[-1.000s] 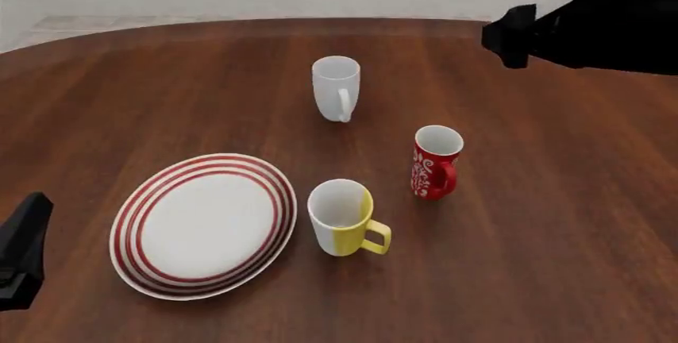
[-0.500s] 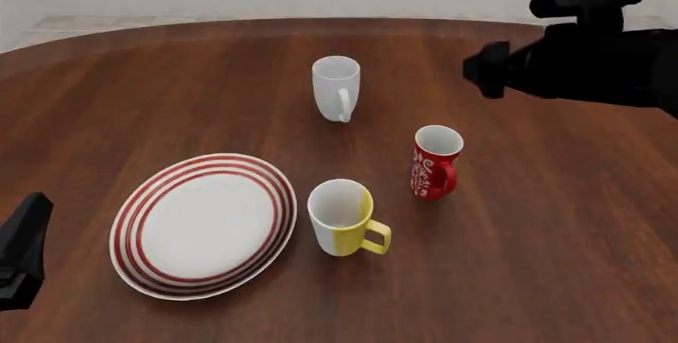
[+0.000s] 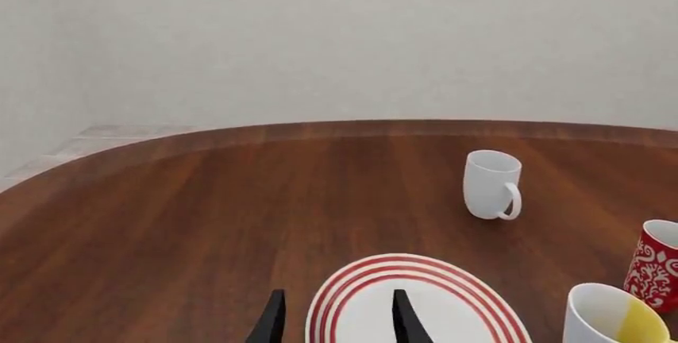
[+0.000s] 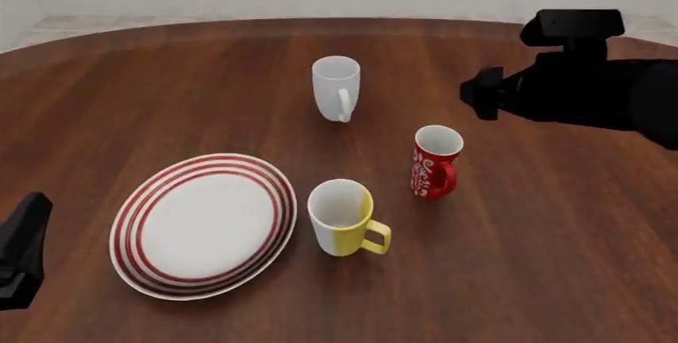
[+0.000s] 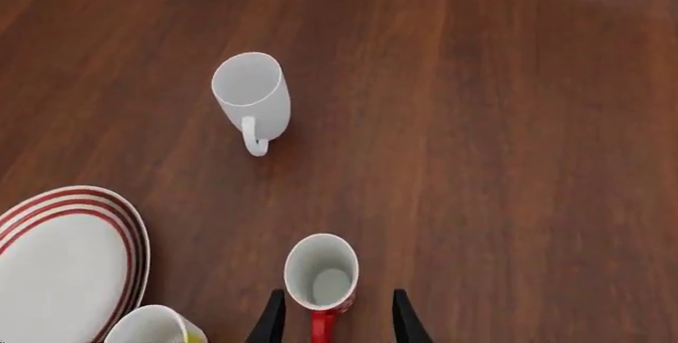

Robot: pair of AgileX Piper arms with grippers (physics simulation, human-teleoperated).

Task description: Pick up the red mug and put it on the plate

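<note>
Right arm has dropped lower and further left toward the red mug (image 4: 434, 163). Front: mug upright, right of centre; plate (image 4: 136, 267) near-left, apart. Right wrist: right gripper (image 5: 329, 323) fingers apart, straddling the mug. Left wrist: left gripper (image 3: 333, 321) apart, idle. Risk: a finger clips the rim and tips it.

The dark reddish-brown wooden tabletop (image 4: 159, 97) shows a fine lengthwise grain and a smooth, faintly satin finish. The tall red ceramic-looking mug with white swirls (image 4: 436, 163) is glossy, with a smooth white inside. The wide round white plate with red rings (image 4: 203, 224) looks glazed. The black right pincer (image 4: 482, 94) appears matt.
</note>
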